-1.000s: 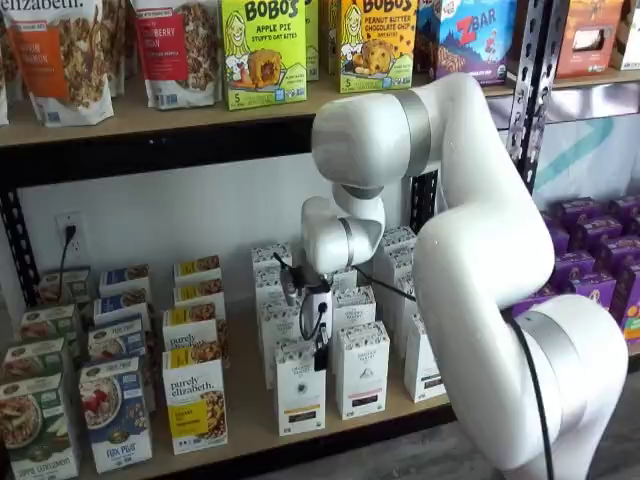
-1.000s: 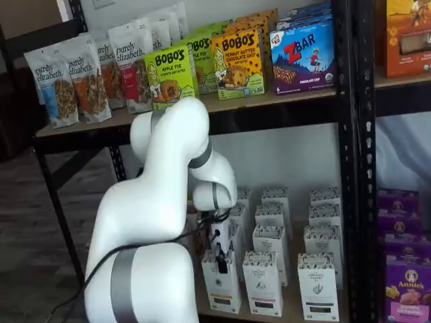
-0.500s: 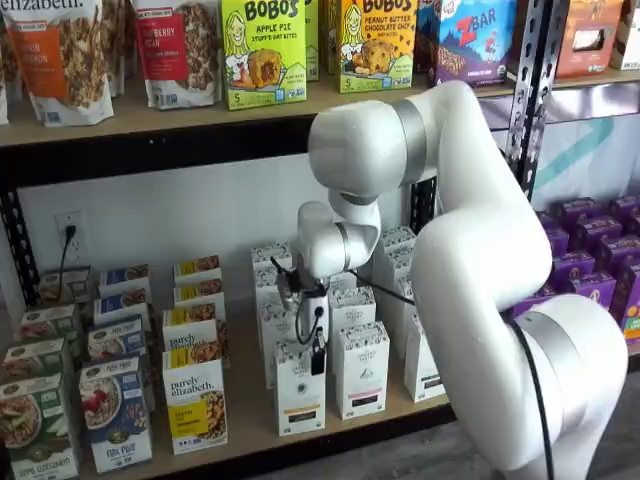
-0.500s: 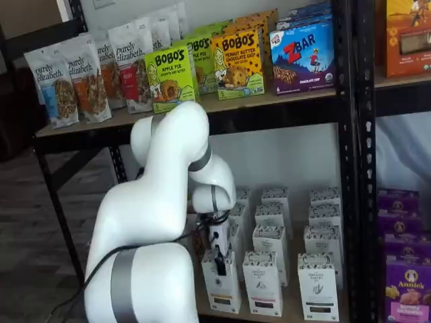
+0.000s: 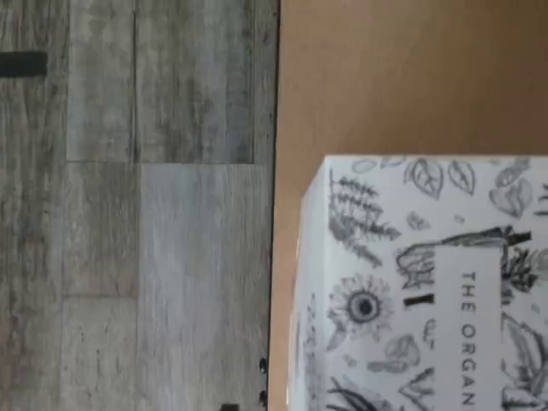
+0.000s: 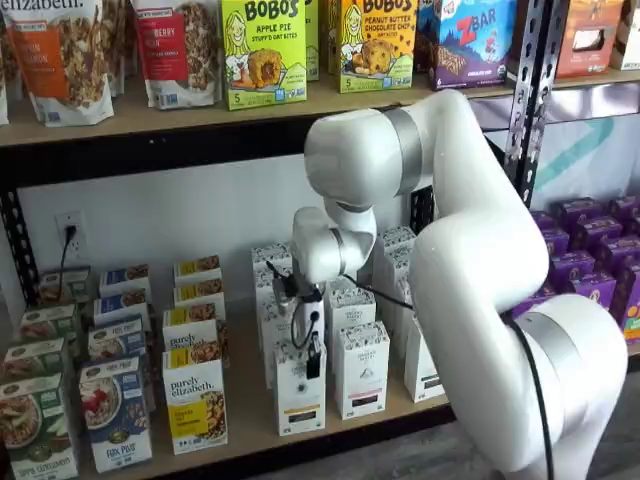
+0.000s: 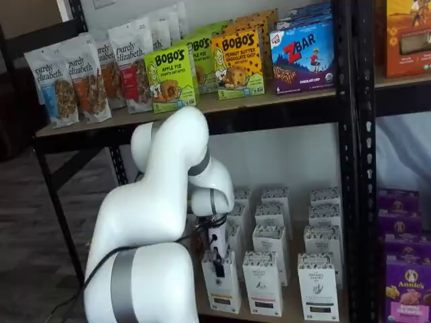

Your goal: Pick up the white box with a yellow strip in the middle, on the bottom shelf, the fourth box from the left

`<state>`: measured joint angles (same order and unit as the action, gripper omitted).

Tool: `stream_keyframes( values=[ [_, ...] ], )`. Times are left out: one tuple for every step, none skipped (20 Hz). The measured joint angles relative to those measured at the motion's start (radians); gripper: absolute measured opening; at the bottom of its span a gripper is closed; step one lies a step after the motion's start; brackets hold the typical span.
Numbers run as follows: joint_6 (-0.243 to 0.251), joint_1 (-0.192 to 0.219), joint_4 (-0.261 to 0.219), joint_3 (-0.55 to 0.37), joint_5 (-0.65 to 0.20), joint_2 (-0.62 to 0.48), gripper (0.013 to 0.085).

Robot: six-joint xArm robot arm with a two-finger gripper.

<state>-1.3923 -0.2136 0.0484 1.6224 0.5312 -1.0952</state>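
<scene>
Jaws (image 6: 313, 362) spread wide, empty, hanging at lower centre right above upright box (image 6: 299, 392), long axis vertical.

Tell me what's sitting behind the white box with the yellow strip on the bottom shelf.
More white cartons of the same kind line up behind the white box with the yellow strip on the bottom shelf. The arm covers most of that row, so its count is unclear.
</scene>
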Motion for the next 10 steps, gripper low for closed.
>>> stream_keyframes(
  values=[
    [0.002,-0.001,-0.002,0.002,-0.003,-0.003,0.0850],
    [0.005,-0.002,-0.003,0.004,-0.006,-0.005,0.0850],
    [0.007,-0.003,-0.004,0.007,-0.009,-0.008,0.0850],
    [0.009,-0.005,-0.005,0.010,-0.014,-0.012,0.0850],
    [0.013,-0.008,-0.007,0.014,-0.018,-0.017,0.0850],
    [0.017,-0.010,-0.010,0.018,-0.019,-0.021,0.0850],
    [0.022,-0.012,-0.013,0.021,-0.019,-0.025,0.0810],
    [0.027,-0.012,-0.018,0.023,-0.020,-0.027,0.0770],
    [0.030,-0.013,-0.021,0.025,-0.020,-0.028,0.0770],
    [0.032,-0.014,-0.022,0.028,-0.019,-0.031,0.0730]
  ],
)
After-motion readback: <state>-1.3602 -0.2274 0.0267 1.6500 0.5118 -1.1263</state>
